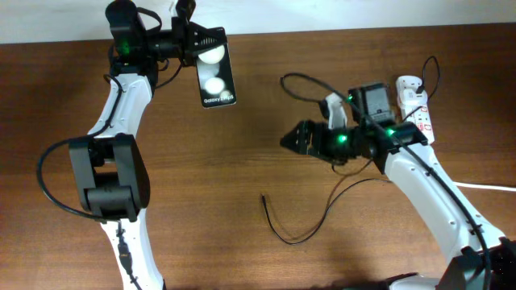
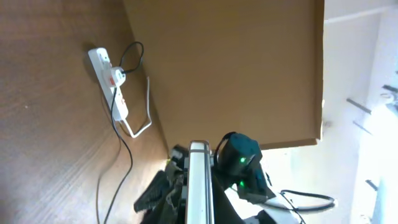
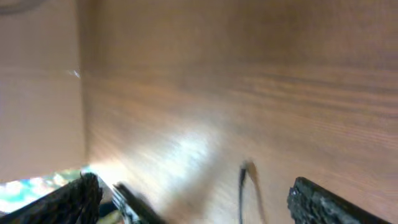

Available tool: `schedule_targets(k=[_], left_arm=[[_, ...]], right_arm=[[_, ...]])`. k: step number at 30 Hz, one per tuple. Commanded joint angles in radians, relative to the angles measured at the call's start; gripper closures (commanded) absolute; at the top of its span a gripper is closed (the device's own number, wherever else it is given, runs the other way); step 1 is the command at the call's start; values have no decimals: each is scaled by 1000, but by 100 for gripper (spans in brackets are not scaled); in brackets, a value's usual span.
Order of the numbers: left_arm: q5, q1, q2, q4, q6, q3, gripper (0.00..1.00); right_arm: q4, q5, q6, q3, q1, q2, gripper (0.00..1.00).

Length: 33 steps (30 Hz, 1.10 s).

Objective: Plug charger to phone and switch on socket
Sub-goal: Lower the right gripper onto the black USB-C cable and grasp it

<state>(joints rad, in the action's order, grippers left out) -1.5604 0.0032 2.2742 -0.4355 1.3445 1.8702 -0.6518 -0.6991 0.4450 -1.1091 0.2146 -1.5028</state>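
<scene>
Left gripper (image 1: 201, 40) grips the phone (image 1: 216, 76) by one end. The right gripper (image 1: 292, 139), spread and empty, hangs near the charger (image 1: 265, 203) tip lying on the table (image 1: 242, 161). The thin cable may skid from a pinch, though the blurred wrist view leaves alignment uncertain.

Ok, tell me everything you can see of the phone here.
The phone is a slim black rectangle with a glossy face reflecting two round white spots, and small white lettering near its lower end. The left gripper clamps its opposite end, near the back edge of the table. From the left wrist it shows edge-on, a thin pale side.
</scene>
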Motion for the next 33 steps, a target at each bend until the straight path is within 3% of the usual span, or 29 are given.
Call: schedule_targets(k=[1,3,5,10,20,22,25,33], left_arm=[[-14,6,-13,-5,-60,12,100],[-14,7,-13,-5,-59,12,100],[-13,7,-13,-5,-64,12,100],[-12,8,-13,-5,-82,12,100],[16,14,-13,-6,-82,12,100],[26,14,-13,-6,-82,12,100],[38,19,-13,-6,-82,12,100],[125,54,-13,6,-82,12,100]], right_arm=[[-114,219,-109,-2,129,9,1],[-167,330,-107,-2,220,9,1],[-252,519,-10,-2,359,9,1],[-268,624,119,13,526,8,1],[-165,692,94,17,538,-221,0],[-141,685,75,17,538,-273,6],[-134,686,76,15,540,-273,11],[-114,692,114,15,599,-273,11]])
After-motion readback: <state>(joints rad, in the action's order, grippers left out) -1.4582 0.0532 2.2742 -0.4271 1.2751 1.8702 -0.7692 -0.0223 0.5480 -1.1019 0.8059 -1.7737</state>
